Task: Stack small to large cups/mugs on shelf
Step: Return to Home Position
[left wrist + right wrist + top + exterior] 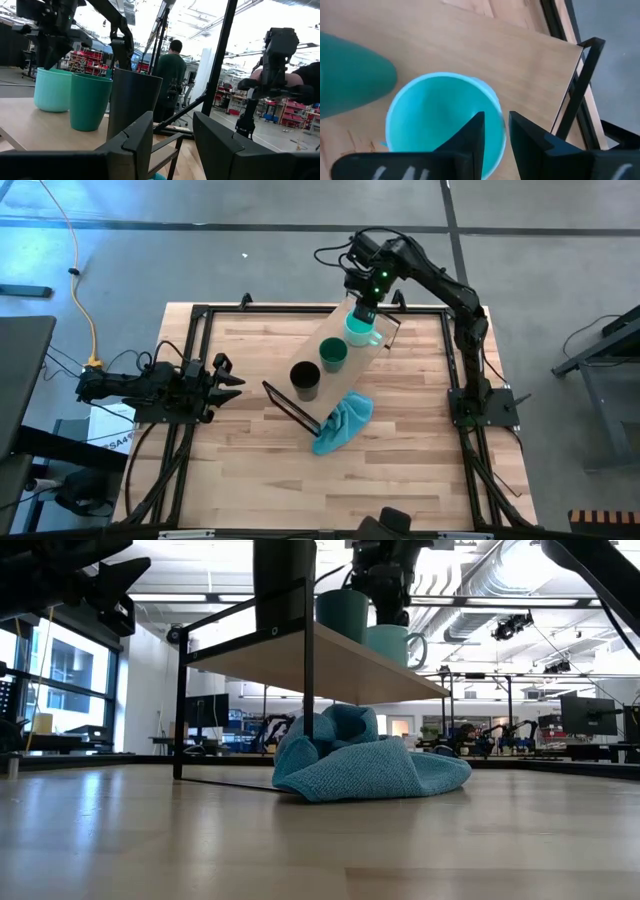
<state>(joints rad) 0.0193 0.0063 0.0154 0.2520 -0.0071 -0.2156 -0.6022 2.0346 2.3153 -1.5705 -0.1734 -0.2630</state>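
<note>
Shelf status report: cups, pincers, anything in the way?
Left pincer open, idle at left side. Right pincer at mint mug rim. Black cup, green cup, mint mug in row on shelf. Teal cloth partly beneath.

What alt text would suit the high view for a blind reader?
On the shelf stand a black cup, green cup and mint mug in a row, the right gripper over the mug. The left gripper rests open at left.

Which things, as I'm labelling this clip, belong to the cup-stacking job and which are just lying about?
Job: black cup, green cup, mint mug, on the shelf; right end effector over the mug; left end effector idle at left.
Lying about: teal cloth, person behind.
</note>
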